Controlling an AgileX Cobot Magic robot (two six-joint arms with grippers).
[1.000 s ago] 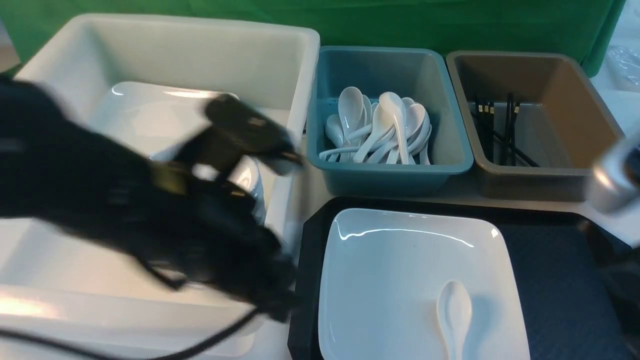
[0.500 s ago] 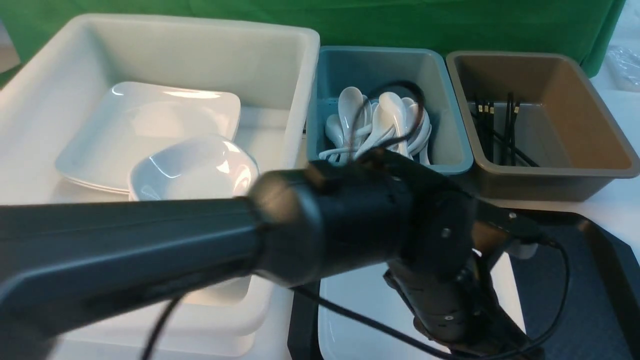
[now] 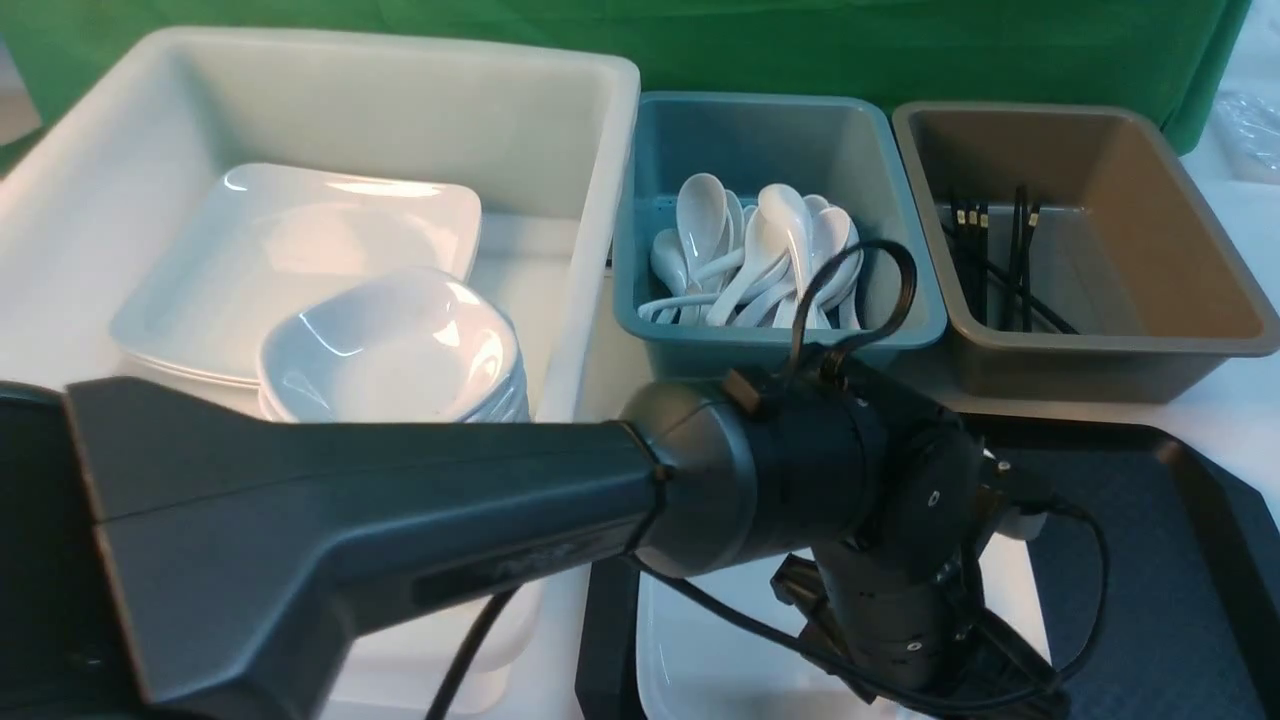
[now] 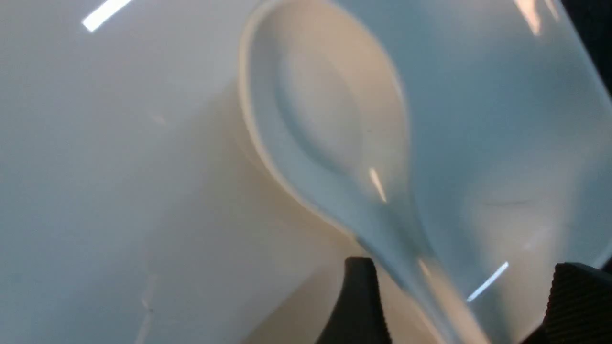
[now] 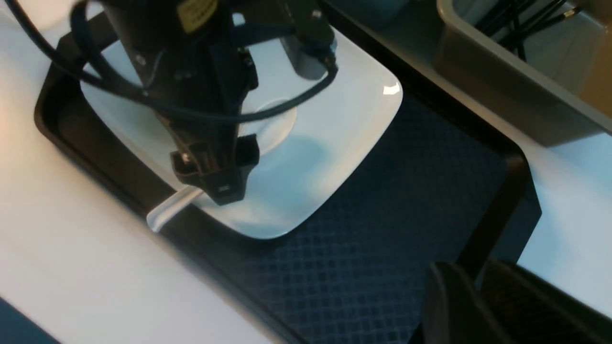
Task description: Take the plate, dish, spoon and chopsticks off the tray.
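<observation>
**A:** What's farthest left?

**B:** The white tub (image 3: 350, 110) on the bench (image 3: 1235, 410). Square plates (image 3: 300, 240) lie in it. In front of them the dish (image 3: 390, 340) tops a stack of small bowls (image 3: 505, 400).

**A:** Next along?

**B:** The teal bin (image 3: 890, 200), holding a heap of soup spoons (image 3: 760, 250). Nearer us, the left arm (image 3: 350, 520) reaches across to the plate (image 5: 334, 119), which lies in the left part of the tray (image 3: 1130, 560). The spoon (image 4: 330, 110) rests on the plate, its handle poking past the plate's edge.

**A:** And the left hand (image 4: 463, 263)?

**B:** Its fingers (image 4: 358, 306) are apart, one on each side of the spoon's handle, and they aren't pinching it.

**A:** Further right?

**B:** The brown bin (image 3: 1150, 200), with the chopsticks (image 3: 1000, 270) inside.

**A:** The right hand (image 5: 483, 296)?

**B:** It's near the tray's right edge. Only part of the fingers shows; they are perhaps nearly together, but I cannot tell.
</observation>
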